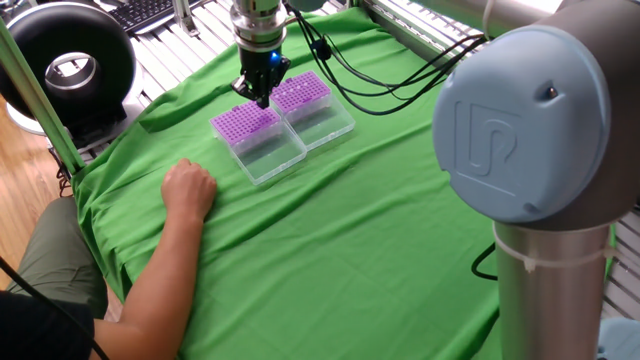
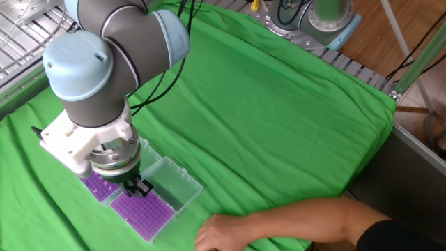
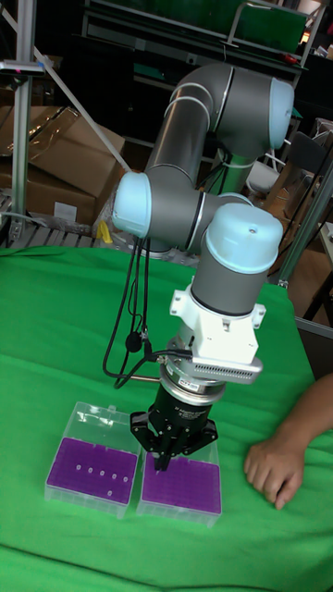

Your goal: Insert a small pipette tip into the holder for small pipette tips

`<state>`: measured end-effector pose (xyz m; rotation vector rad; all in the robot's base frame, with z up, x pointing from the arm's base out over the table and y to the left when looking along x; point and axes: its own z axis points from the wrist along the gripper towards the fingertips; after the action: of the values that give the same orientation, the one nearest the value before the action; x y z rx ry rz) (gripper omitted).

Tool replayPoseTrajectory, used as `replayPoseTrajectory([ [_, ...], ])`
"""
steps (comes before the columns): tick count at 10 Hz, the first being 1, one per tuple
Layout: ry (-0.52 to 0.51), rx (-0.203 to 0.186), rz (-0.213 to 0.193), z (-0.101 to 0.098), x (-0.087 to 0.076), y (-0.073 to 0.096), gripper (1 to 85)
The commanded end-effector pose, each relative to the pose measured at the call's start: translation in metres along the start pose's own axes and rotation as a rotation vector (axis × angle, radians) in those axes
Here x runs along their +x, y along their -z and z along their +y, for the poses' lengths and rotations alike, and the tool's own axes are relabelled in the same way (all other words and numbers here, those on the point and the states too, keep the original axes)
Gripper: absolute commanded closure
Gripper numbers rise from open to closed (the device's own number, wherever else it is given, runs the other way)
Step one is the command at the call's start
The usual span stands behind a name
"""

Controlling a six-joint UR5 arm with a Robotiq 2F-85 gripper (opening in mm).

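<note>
Two clear boxes with purple tip racks lie side by side on the green cloth. My gripper (image 1: 262,96) (image 2: 141,187) (image 3: 165,465) points straight down over the far edge of the holder (image 1: 245,122) (image 2: 141,211) (image 3: 182,485) nearer the person's hand, close to the seam with the other rack (image 1: 301,92) (image 2: 97,185) (image 3: 92,467). That other rack shows a few pale spots among its holes. The black fingers are drawn together to a point just above the purple surface. The pipette tip is too small to make out between them.
A person's arm and fist (image 1: 188,188) (image 2: 230,231) (image 3: 276,467) rest on the cloth beside the racks. Both hinged clear lids (image 2: 169,181) lie open behind the racks. The cloth drops away at the table edge (image 2: 390,111). Black cables (image 1: 400,75) trail from the wrist.
</note>
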<state>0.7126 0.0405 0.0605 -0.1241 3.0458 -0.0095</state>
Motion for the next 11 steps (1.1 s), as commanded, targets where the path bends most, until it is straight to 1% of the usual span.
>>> replayPoseTrajectory([
  [1, 0.062, 0.009, 0.043, -0.005, 0.01, 0.0, 75.3],
  [2, 0.077, 0.003, 0.05, -0.004, 0.012, 0.0, 70.3],
  [3, 0.076, -0.004, 0.049, -0.002, 0.012, 0.0, 68.0],
  [5, 0.078, -0.01, 0.047, 0.0, 0.011, 0.0, 65.7],
  [6, 0.078, -0.002, 0.051, -0.004, 0.011, 0.001, 66.3],
  [7, 0.096, 0.019, 0.057, -0.014, 0.008, 0.003, 68.7],
  [8, 0.131, 0.033, 0.058, -0.026, 0.002, 0.006, 69.0],
  [10, 0.189, 0.038, 0.048, -0.05, -0.01, 0.006, 69.0],
  [11, 0.205, 0.032, 0.045, -0.059, -0.013, 0.006, 69.0],
])
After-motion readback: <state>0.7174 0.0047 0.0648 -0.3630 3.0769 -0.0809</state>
